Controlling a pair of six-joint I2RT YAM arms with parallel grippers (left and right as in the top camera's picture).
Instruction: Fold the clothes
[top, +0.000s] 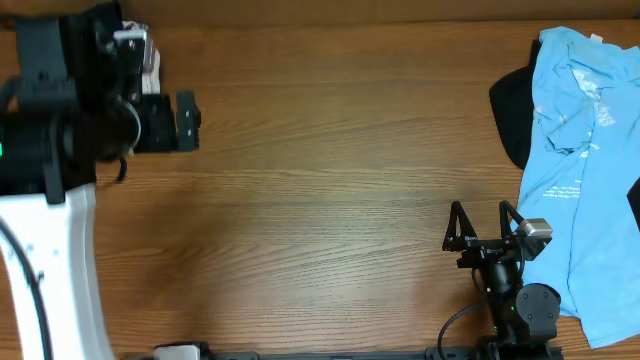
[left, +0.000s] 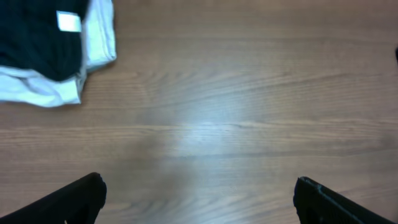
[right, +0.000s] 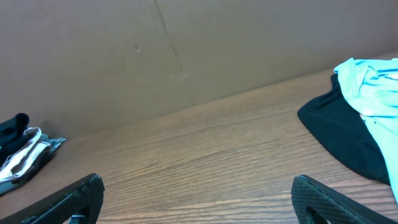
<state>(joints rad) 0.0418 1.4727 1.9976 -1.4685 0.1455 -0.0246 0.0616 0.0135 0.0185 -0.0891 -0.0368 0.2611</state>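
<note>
My left tool (top: 188, 122) and right tool (top: 482, 222) both wide open, empty, right one parked beside the blue shirt (top: 580, 150) for grabbing.

This looks like a robot test station in a lab, not a home. Two machine arms work at one wood-grain surface (top: 320, 200): a white arm link (top: 60, 260) stands behind the left end effector (top: 187, 120), and a black motor base (top: 535, 310) sits behind the right end effector (top: 482, 222). Ahead of the right end effector, a plain brown board wall (right: 155, 56) closes the surface. The clothes look like practice material. A light blue T-shirt (top: 580, 150) lies on a black garment (top: 512, 110) to its right, and a folded black and white pile (left: 50, 50) lies near the left end effector.
</note>
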